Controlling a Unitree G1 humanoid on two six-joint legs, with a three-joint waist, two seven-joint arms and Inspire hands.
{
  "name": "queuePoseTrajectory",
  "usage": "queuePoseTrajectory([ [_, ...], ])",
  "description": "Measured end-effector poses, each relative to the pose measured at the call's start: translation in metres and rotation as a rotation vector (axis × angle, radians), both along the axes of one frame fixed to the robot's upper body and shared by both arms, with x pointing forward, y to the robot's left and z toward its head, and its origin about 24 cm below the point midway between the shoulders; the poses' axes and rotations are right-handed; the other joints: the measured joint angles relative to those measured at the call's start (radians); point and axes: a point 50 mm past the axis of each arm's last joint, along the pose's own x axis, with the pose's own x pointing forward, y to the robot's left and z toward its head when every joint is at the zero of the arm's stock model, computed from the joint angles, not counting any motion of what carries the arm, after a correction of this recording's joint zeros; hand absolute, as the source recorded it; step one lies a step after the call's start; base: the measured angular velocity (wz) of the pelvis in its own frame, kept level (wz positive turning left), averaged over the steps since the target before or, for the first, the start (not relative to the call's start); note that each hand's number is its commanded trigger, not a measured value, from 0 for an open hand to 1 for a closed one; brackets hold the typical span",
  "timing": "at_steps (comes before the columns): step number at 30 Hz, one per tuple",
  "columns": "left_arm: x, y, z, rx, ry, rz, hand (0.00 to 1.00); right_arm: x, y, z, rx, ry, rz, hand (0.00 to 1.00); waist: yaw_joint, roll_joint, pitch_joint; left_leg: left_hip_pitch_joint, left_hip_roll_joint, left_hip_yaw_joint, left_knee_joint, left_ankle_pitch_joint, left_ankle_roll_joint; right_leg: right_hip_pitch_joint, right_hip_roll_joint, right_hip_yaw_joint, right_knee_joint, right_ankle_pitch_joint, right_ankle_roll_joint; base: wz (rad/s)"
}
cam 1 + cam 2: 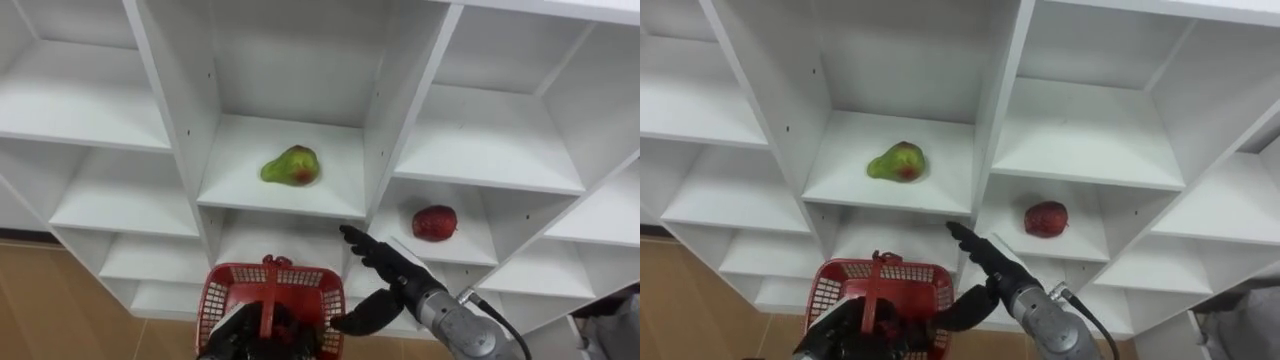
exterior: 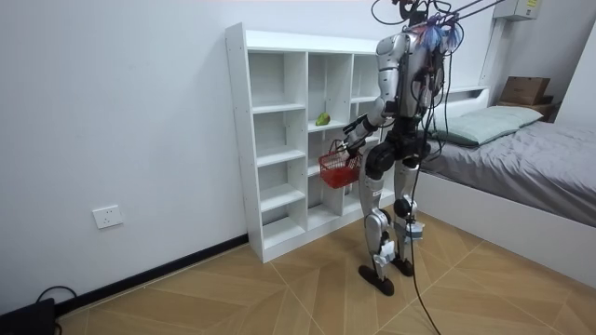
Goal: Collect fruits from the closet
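A green pear with a red blush (image 1: 291,166) lies in the closet's middle compartment. A red fruit (image 1: 434,222) sits one compartment lower, to the right. My right hand (image 1: 385,262) is open, its fingers stretched toward the shelf edge below the pear and left of the red fruit, touching neither. Low in the view, my left hand (image 1: 238,335) is curled round the handle of a red mesh basket (image 1: 213,300), which hangs in front of the lower shelves. What lies inside the basket is hidden.
The white closet (image 2: 279,140) has several open compartments, and I stand close before it on a wooden floor. A bed (image 2: 521,158) stands at the room view's right, behind me.
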Motion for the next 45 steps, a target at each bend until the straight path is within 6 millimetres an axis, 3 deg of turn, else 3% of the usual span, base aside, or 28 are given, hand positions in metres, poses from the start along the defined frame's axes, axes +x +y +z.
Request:
queuePoseTrajectory([
  [11,0.001,0.001,0.000,-0.005,-0.003,0.007,1.00,0.000,0.002,0.002,0.012,0.000,0.017,0.00,0.005,0.014,0.0093,-0.003,0.001,-0.004,-0.004,0.000,0.000,-0.003,0.002,-0.001,-0.002,0.000,0.000,0.00],
  [16,0.001,0.005,0.001,-0.004,-0.003,0.026,1.00,0.004,0.002,0.012,0.015,-0.041,0.038,0.00,0.018,0.029,0.0017,0.001,0.000,-0.001,-0.009,0.000,0.000,-0.003,0.002,0.005,-0.001,0.000,0.000,-0.01],
  [22,0.003,0.009,0.002,0.002,-0.011,0.049,1.00,0.008,0.003,0.024,0.023,-0.088,0.080,0.00,0.025,0.044,-0.0016,0.001,0.001,-0.002,-0.009,0.000,0.000,-0.003,0.002,0.005,0.001,0.000,0.000,0.00],
  [33,-0.001,0.007,-0.002,0.005,0.008,0.058,1.00,0.014,0.016,0.047,0.087,-0.164,0.148,0.00,0.026,0.062,0.0092,0.002,-0.001,-0.023,-0.007,0.000,0.000,0.009,0.001,-0.004,0.001,0.000,0.000,0.04],
  [38,-0.002,0.007,-0.002,0.034,0.006,0.031,1.00,0.014,0.025,0.058,0.089,-0.205,0.205,0.00,0.032,0.060,0.0081,-0.001,-0.004,-0.021,-0.009,0.000,0.000,0.005,0.000,-0.001,-0.002,0.000,0.000,0.00],
  [45,-0.002,0.007,-0.003,0.060,0.002,0.005,1.00,0.015,0.038,0.080,0.129,-0.286,0.273,0.00,0.053,0.050,-0.0020,0.005,-0.002,-0.021,-0.005,0.000,0.000,0.000,0.003,0.007,-0.001,0.000,0.000,-0.02],
])
